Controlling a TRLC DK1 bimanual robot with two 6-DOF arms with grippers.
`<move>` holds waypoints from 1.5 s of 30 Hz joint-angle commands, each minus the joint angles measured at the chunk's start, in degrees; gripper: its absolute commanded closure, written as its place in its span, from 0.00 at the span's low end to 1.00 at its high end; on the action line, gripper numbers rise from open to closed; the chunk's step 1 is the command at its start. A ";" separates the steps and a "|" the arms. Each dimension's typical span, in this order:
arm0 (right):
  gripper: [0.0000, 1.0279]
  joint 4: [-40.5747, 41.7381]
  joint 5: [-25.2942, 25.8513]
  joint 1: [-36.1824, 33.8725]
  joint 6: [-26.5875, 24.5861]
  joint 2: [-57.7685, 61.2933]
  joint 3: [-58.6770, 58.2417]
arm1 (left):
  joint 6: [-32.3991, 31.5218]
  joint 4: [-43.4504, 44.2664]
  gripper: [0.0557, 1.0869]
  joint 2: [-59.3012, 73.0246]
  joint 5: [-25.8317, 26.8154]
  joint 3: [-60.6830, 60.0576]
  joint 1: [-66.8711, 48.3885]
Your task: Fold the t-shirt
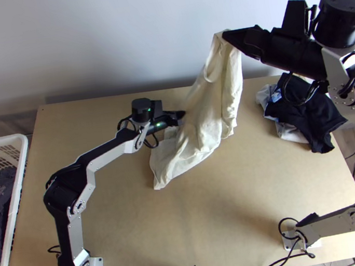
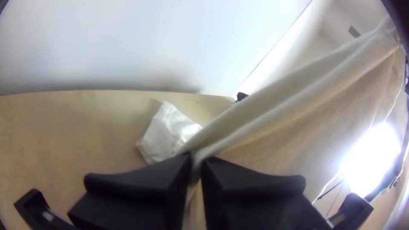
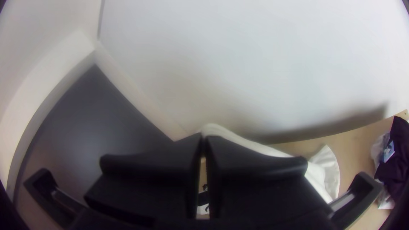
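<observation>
The cream t-shirt (image 1: 202, 124) hangs from my right gripper (image 1: 227, 36), raised high near the back wall, and its lower part lies bunched on the table. My left gripper (image 1: 181, 116), low over the table, is shut on the shirt's left side. In the left wrist view the cloth (image 2: 298, 110) runs taut and creased up from my left gripper (image 2: 196, 166); a pale flap lies beyond it. In the right wrist view my right gripper (image 3: 204, 142) is shut on an upper edge of the shirt (image 3: 255, 145).
A pile of dark and white clothes (image 1: 301, 116) lies at the table's right, beneath the right arm. A white basket (image 1: 19, 174) with dark clothes stands at the left edge. The wall (image 1: 113, 42) rises behind the table (image 1: 121, 219), whose near half is bare wood.
</observation>
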 commanded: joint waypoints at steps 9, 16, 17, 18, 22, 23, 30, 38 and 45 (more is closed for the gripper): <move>0.97 0.85 0.19 -0.23 -0.31 2.41 0.42 | 1.63 2.72 0.97 -9.93 -12.98 -0.58 8.45; 0.97 1.20 0.28 -2.52 0.13 6.98 7.63 | 2.60 -6.25 0.97 -4.04 -18.34 21.04 15.83; 0.97 1.46 0.28 -2.87 0.22 7.33 8.51 | 3.30 -8.01 0.97 -3.25 -18.43 23.77 16.36; 0.97 1.99 0.28 -3.48 0.57 7.42 9.03 | 3.92 -8.89 0.97 -2.90 -18.52 25.70 16.89; 0.97 2.78 0.19 -5.51 1.19 6.98 10.70 | 4.01 -10.29 0.97 -6.15 -22.12 26.40 17.59; 0.97 3.40 0.19 -6.03 1.54 6.71 11.06 | 4.10 -11.96 0.97 -7.56 -23.00 26.05 17.50; 0.97 3.13 -1.74 -9.99 3.29 4.52 11.58 | 8.58 -3.70 0.97 -25.57 -22.47 5.22 16.27; 0.97 -11.54 -5.61 -3.40 -2.68 2.23 2.97 | 13.85 -4.67 0.97 -43.33 -15.88 -17.10 12.14; 0.97 -19.45 -9.57 7.41 -7.52 -4.10 -15.93 | 14.82 -15.92 0.97 -55.81 -8.85 -34.85 6.51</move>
